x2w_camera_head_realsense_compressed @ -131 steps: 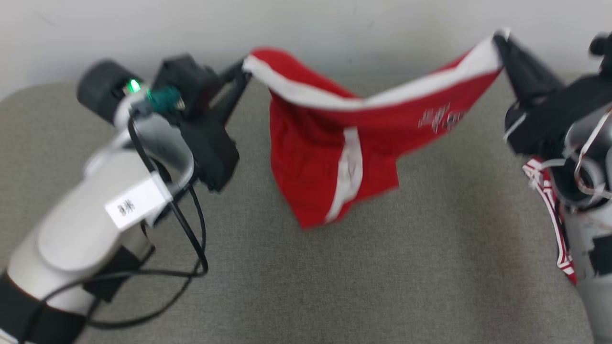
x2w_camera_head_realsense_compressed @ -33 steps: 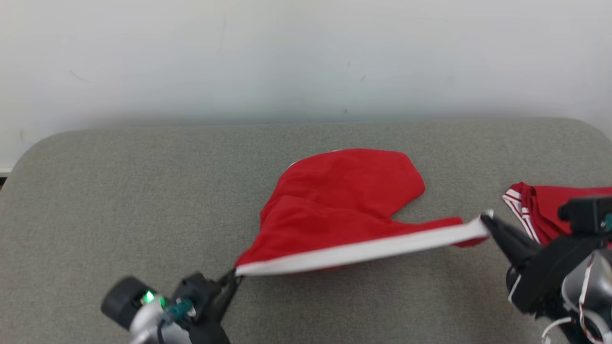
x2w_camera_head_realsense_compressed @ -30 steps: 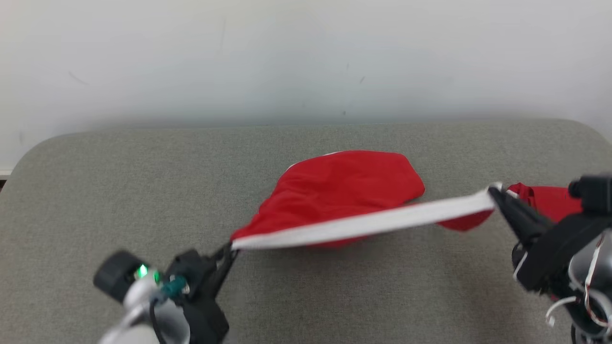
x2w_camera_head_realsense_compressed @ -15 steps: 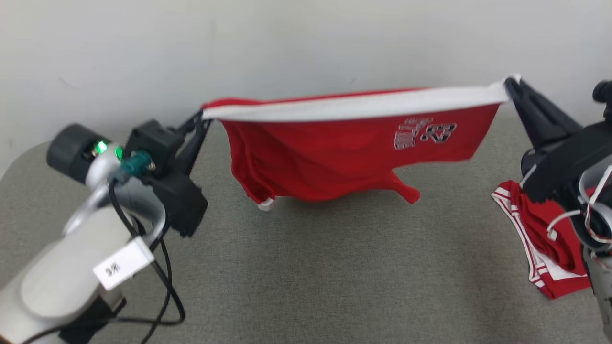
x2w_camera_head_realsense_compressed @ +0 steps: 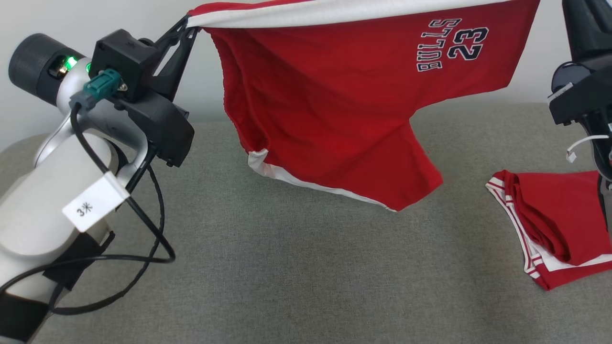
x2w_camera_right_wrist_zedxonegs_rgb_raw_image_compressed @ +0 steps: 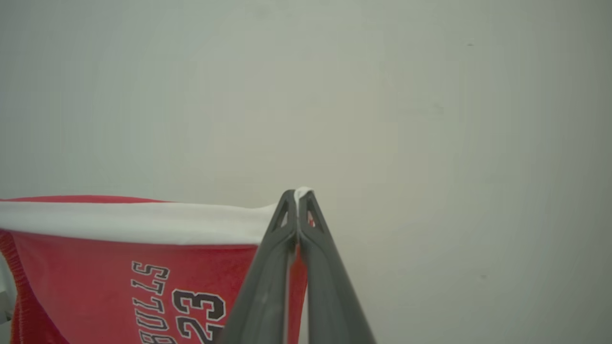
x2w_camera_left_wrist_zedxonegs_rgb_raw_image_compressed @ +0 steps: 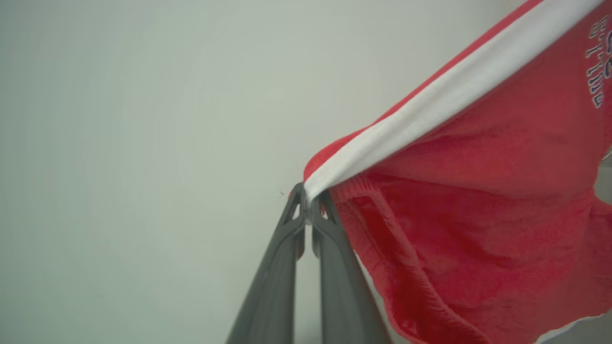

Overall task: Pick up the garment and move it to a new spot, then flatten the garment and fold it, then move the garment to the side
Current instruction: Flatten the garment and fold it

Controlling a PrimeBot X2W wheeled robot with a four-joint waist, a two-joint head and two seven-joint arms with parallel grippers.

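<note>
Red knit shorts (x2w_camera_head_realsense_compressed: 334, 95) printed "BULLS 23" in dark letters hang spread in the air before the pale wall (x2w_camera_head_realsense_compressed: 43, 9), above the grey woven cushion surface (x2w_camera_head_realsense_compressed: 296, 277). Their white-edged lower hem dangles over the middle of that surface. A second red garment with white striped trim (x2w_camera_head_realsense_compressed: 559, 224) lies folded on the surface at the right, apart from the shorts. The white waistband (x2w_camera_head_realsense_compressed: 334, 10) runs taut along the top. The left gripper (x2w_camera_left_wrist_zedxonegs_rgb_raw_image_compressed: 308, 203), long dark fingers pressed together, pinches one end of the waistband. The right gripper (x2w_camera_right_wrist_zedxonegs_rgb_raw_image_compressed: 297, 196) is clamped the same way on the other end.
</note>
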